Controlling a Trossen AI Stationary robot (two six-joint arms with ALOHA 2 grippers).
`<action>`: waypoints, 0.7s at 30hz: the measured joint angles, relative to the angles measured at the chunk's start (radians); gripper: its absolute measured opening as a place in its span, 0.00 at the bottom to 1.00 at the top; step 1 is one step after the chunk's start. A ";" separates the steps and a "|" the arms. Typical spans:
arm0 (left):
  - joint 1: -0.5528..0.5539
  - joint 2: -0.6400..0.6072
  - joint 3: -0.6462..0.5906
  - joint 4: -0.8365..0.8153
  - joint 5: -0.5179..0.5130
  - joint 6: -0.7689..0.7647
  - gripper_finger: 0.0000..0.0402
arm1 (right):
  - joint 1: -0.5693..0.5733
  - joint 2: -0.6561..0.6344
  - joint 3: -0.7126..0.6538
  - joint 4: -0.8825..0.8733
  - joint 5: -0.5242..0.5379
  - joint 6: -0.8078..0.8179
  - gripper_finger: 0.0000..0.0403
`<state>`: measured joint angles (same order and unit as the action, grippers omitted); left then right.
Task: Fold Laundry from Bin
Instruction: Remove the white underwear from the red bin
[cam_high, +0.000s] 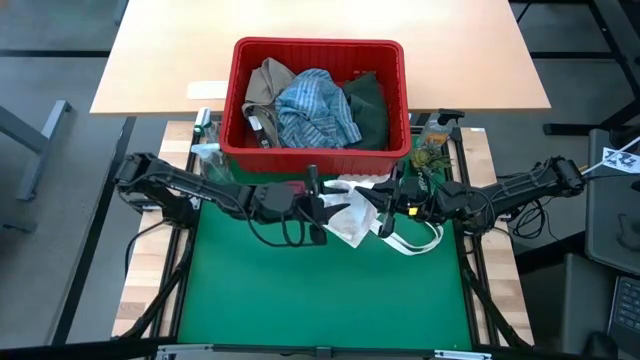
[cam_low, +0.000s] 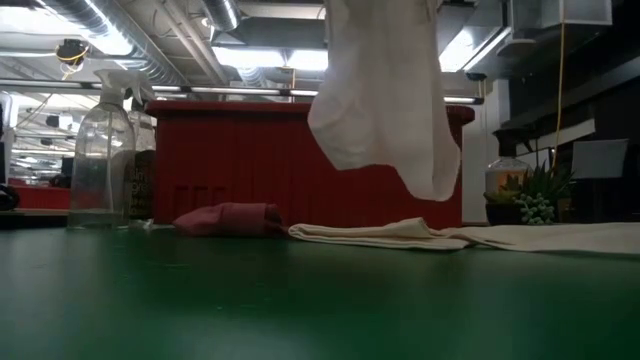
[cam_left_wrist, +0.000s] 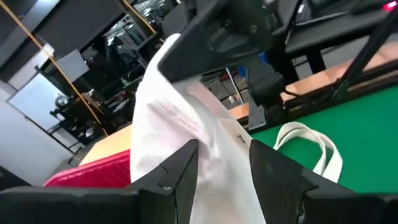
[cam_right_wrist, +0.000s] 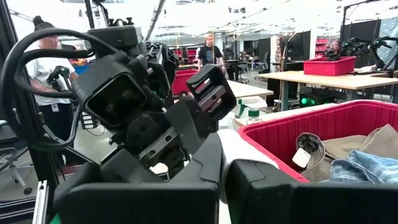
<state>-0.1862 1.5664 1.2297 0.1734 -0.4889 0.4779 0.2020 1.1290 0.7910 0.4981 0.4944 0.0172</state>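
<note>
Red plastic bin (cam_high: 318, 60); soft white cloth (cam_low: 385, 90).

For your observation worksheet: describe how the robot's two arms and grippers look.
Both arms are dark, jointed and slim, with black cables looping along them. The left gripper and right gripper each end in two blocky black fingers. No markings are legible.
</note>
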 joint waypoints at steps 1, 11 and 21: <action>0.000 0.000 0.000 0.000 -0.002 0.008 0.35 | 0.000 0.000 0.000 0.000 -0.001 0.000 0.01; 0.017 0.006 0.000 0.005 -0.042 0.031 0.35 | 0.000 0.002 0.000 0.007 -0.016 0.042 0.01; 0.037 0.007 0.000 0.003 0.075 0.029 0.32 | 0.000 0.004 0.000 0.009 -0.016 0.042 0.01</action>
<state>-0.1488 1.5738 1.2293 0.1761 -0.4142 0.5072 0.2020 1.1328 0.7910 0.5076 0.4782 0.0593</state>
